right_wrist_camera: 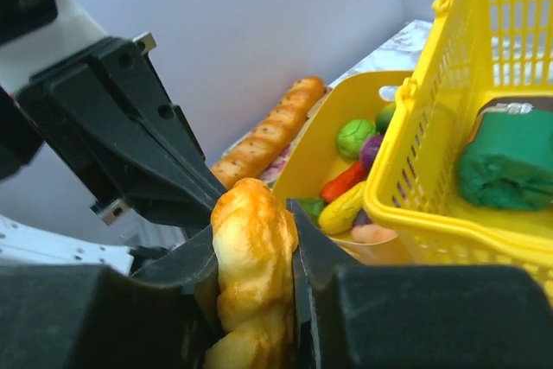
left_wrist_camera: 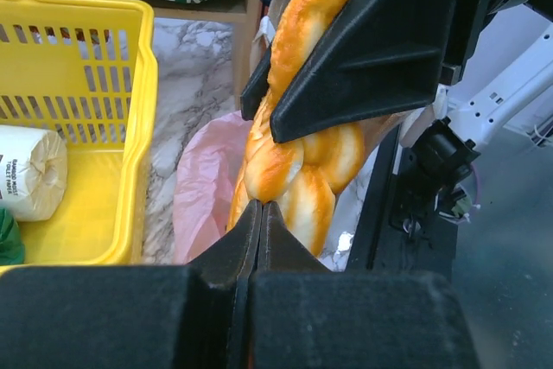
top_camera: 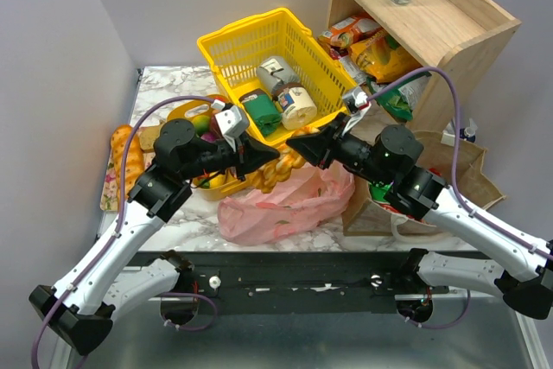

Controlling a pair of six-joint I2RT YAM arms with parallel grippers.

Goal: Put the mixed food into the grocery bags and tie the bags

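Note:
My right gripper (top_camera: 298, 143) is shut on one end of a golden braided loaf (top_camera: 278, 168), held above the pink plastic bag (top_camera: 276, 206). In the right wrist view the loaf (right_wrist_camera: 251, 248) sits between the jaws of that gripper (right_wrist_camera: 252, 213). My left gripper (top_camera: 266, 155) is shut, and in the left wrist view its tips (left_wrist_camera: 261, 206) touch the loaf (left_wrist_camera: 285, 179) without holding it. The brown paper bag (top_camera: 458, 170) stands at the right, with a green and red packet (top_camera: 380, 192) in its mouth, mostly hidden by my right arm. Toy fruit and vegetables (right_wrist_camera: 354, 137) lie in a yellow tub (top_camera: 186, 111).
A yellow mesh basket (top_camera: 226, 41) with wrapped paper rolls and a green pack stands behind the grippers. A wooden shelf (top_camera: 449, 32) with packets and bottles is at the back right. A long baguette (top_camera: 121, 157) lies at the left edge.

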